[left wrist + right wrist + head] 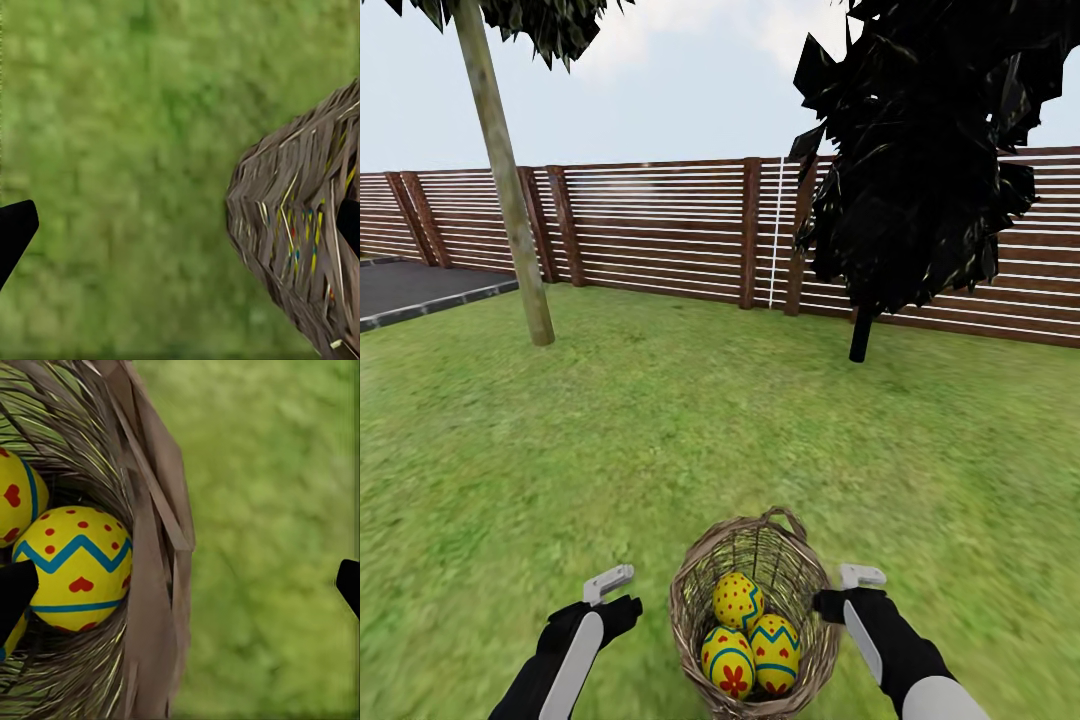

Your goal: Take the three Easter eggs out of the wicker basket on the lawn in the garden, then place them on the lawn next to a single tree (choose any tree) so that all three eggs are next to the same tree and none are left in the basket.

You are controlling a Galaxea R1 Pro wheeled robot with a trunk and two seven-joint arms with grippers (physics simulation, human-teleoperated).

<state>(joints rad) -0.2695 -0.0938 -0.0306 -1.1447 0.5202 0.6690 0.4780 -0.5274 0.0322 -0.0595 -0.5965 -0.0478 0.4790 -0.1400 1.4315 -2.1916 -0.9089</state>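
The wicker basket [750,610] stands on the lawn [660,430] just in front of me, with three yellow Easter eggs [738,600] [728,662] [775,652] inside. My left gripper [615,595] is open beside the basket's left wall [296,232], over grass. At the basket's right rim is my right gripper [845,592], also open. In the right wrist view it straddles the rim [154,555], one finger over the eggs [75,566] [15,502] and the other over grass. The tree [510,200] with a pale trunk rises at the far left.
A black columnar tree [920,150] stands at the far right. A brown slatted fence [660,225] closes the back of the garden. The dark paved driveway [410,285] lies at the far left. Open grass stretches between the basket and both trees.
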